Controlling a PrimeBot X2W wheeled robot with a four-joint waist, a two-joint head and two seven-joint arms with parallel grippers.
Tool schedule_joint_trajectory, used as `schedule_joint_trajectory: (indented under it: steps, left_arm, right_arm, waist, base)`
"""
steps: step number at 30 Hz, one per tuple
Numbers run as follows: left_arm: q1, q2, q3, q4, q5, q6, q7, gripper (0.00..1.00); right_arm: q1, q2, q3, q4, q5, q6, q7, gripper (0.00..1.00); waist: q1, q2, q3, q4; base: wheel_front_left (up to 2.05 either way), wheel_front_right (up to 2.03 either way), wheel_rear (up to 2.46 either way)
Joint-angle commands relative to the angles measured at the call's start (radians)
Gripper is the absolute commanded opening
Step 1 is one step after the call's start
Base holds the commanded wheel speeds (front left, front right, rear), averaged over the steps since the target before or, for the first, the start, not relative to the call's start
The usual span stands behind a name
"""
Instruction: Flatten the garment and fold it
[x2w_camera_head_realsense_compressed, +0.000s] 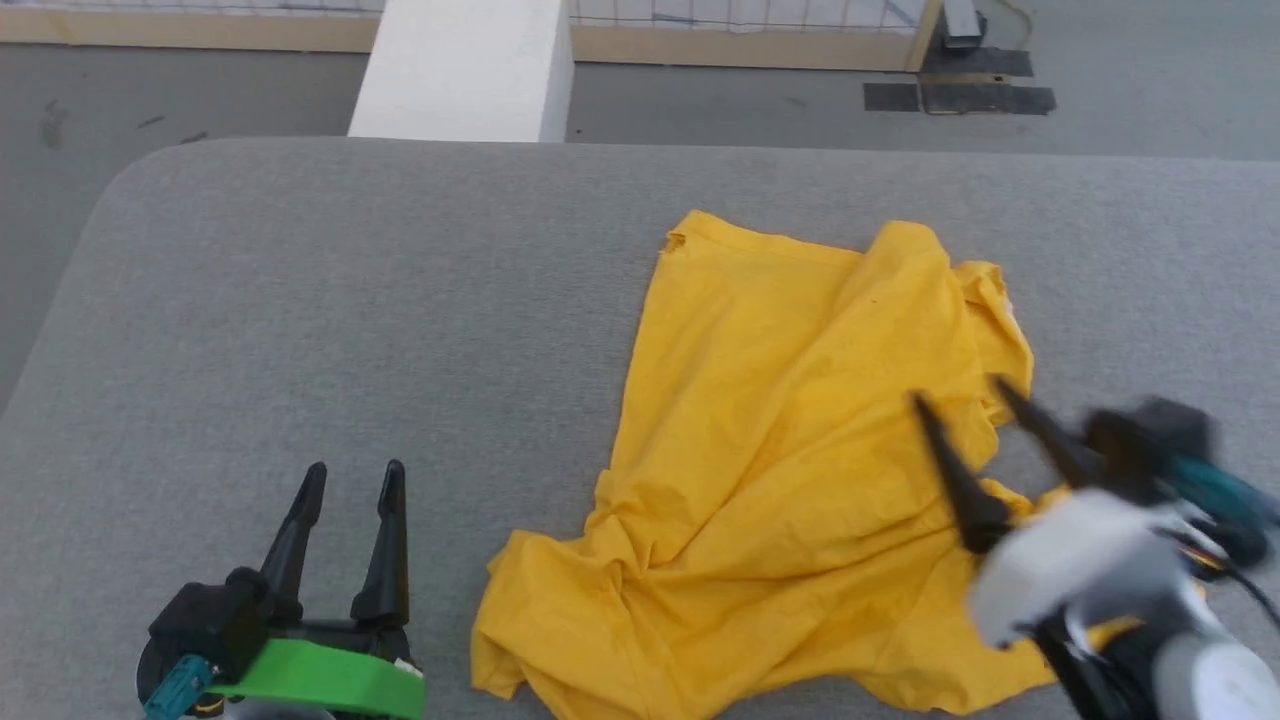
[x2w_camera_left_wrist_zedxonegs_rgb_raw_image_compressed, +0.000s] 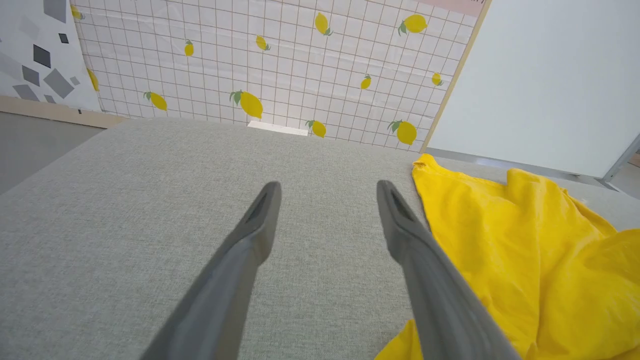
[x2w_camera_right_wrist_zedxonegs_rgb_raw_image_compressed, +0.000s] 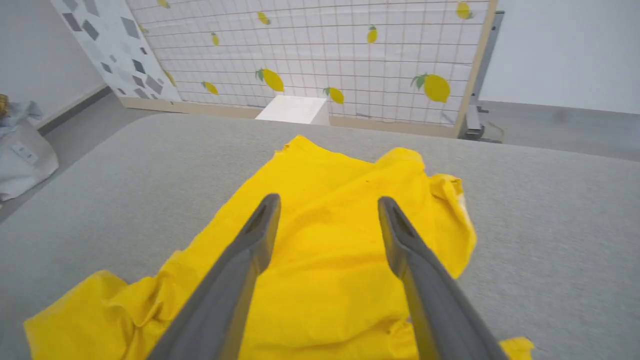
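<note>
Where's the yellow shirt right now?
The garment lies crumpled on the grey surface, right of centre in the head view, beneath the open right gripper, apart from the left gripper.

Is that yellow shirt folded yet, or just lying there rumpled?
Rumpled, not folded. The shirt lies loosely spread on the grey surface, creased all over, with its right edge bunched up.

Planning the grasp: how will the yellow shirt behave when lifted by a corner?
Probably floppy: the garment lies crumpled in soft folds. Likely light: the cloth looks thin. Pushed, it may bunch on the textured grey surface.
</note>
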Motion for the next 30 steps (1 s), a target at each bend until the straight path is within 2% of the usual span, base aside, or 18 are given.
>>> schedule_joint_trajectory:
  steps: [1,6,11,15,18,21,25,30]
  left_arm:
    - [0.019,0.004,0.005,-0.011,0.009,-0.004,-0.004,1.0]
    - [0.034,0.002,0.008,-0.041,0.013,-0.004,-0.004,1.0]
    - [0.048,-0.002,0.015,-0.058,0.014,-0.004,-0.004,1.0]
    - [0.053,0.004,0.012,-0.066,0.023,-0.004,-0.004,1.0]
    - [0.032,0.007,0.006,-0.124,0.023,-0.004,-0.004,1.0]
    - [-0.006,0.039,-0.024,-0.151,0.029,-0.004,-0.004,1.0]
    - [-0.108,0.112,-0.09,-0.144,0.028,-0.004,0.019,1.0]
    - [-0.283,0.224,-0.261,-0.102,-0.01,-0.004,0.179,1.0]
  right_arm:
    - [0.043,0.001,-0.037,-0.012,-0.022,0.004,-0.086,1.0]
    - [0.169,0.001,-0.118,0.044,-0.029,0.004,-0.384,1.0]
    - [0.247,0.001,-0.107,0.189,0.025,0.004,-0.591,1.0]
    - [0.252,0.001,-0.092,0.27,0.059,0.004,-0.656,1.0]
    - [0.239,0.001,-0.085,0.296,0.063,0.004,-0.672,1.0]
    - [0.218,0.001,-0.099,0.304,0.053,0.004,-0.677,1.0]
    - [0.201,0.001,-0.119,0.305,0.039,0.004,-0.679,1.0]
    - [0.194,0.001,-0.125,0.305,0.038,0.004,-0.68,1.0]
  waist:
    - [0.0,0.0,0.007,-0.018]
    - [0.0,0.0,0.018,-0.044]
    - [0.0,0.0,0.023,-0.065]
    - [0.0,0.0,0.024,-0.079]
    - [0.0,0.0,0.027,-0.086]
    - [0.0,0.0,0.03,-0.091]
    - [0.0,0.0,0.043,-0.094]
    - [0.0,0.0,0.068,-0.094]
  base:
    - [0.0,0.0,0.0]
    - [0.0,0.0,0.0]
    - [0.0,0.0,0.0]
    - [0.0,0.0,0.0]
    - [0.0,0.0,0.0]
    - [0.0,0.0,0.0]
    - [0.0,0.0,0.0]
    - [0.0,0.0,0.0]
